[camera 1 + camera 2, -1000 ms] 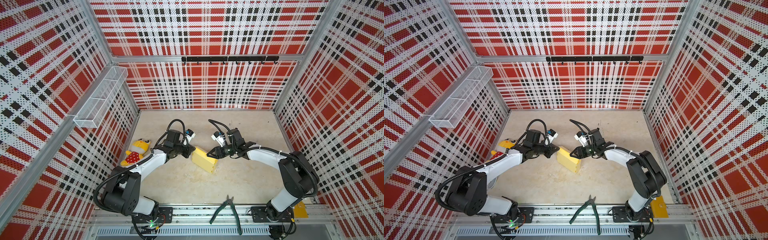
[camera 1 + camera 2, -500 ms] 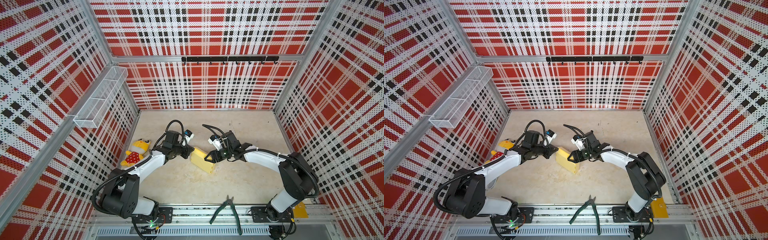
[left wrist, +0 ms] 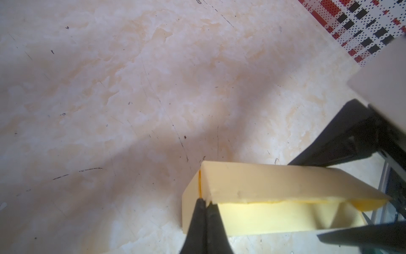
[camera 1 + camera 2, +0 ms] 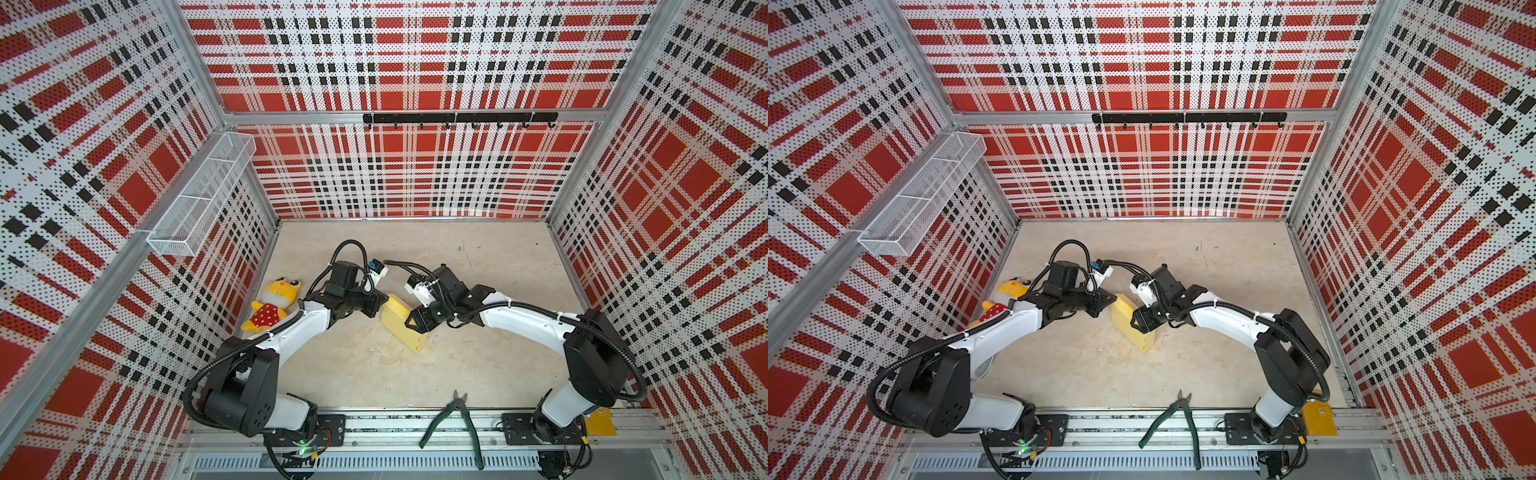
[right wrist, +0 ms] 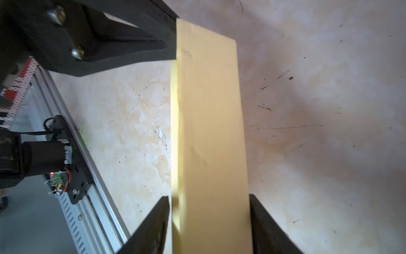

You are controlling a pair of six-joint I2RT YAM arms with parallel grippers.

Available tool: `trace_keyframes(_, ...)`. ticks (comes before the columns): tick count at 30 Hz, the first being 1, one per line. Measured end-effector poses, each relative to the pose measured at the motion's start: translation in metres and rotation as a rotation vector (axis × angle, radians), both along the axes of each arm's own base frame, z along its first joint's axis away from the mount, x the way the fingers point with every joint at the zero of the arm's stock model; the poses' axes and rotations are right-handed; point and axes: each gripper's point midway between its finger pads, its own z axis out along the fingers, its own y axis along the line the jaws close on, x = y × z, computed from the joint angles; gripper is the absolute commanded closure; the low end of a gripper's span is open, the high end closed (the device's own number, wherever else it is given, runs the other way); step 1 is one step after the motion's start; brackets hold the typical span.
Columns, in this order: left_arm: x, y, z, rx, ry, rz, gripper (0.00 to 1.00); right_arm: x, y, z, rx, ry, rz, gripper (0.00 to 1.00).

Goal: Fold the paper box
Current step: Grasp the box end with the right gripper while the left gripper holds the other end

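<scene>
Matt, smooth yellow card on box; polished, scuffed marble-look counter; perforated sheet-metal walls, printed plaid; white wire-mesh basket; soft plush-cloth toy; metal pliers with green plastic-looking grips.

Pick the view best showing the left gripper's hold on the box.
Left wrist view: the left gripper pinches the box rim at a corner, close up. Right wrist view shows it against the box end; both top views, too small.

The paper box lies in the middle of the tabletop. The left end effector meets its far left corner; the right end effector straddles its right edge. A plush toy lies beside the left wall; pliers rest on the front rail.
</scene>
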Motion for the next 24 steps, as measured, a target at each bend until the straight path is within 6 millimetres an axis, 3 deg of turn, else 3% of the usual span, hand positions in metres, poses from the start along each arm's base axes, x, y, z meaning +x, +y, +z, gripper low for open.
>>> trace_keyframes(11, 0.001, 0.001, 0.001, 0.003, -0.005, 0.006, 0.99, 0.004, 0.000, -0.004, -0.104, -0.043, 0.006, 0.60)
trace_keyframes(18, 0.000, 0.004, -0.004, 0.002, 0.011, 0.016, 0.70, 0.009, -0.004, -0.004, -0.153, -0.097, 0.010, 0.61)
trace_keyframes(24, -0.005, 0.012, -0.003, -0.005, 0.051, 0.027, 0.64, 0.018, -0.012, -0.005, -0.209, -0.161, 0.002, 0.61)
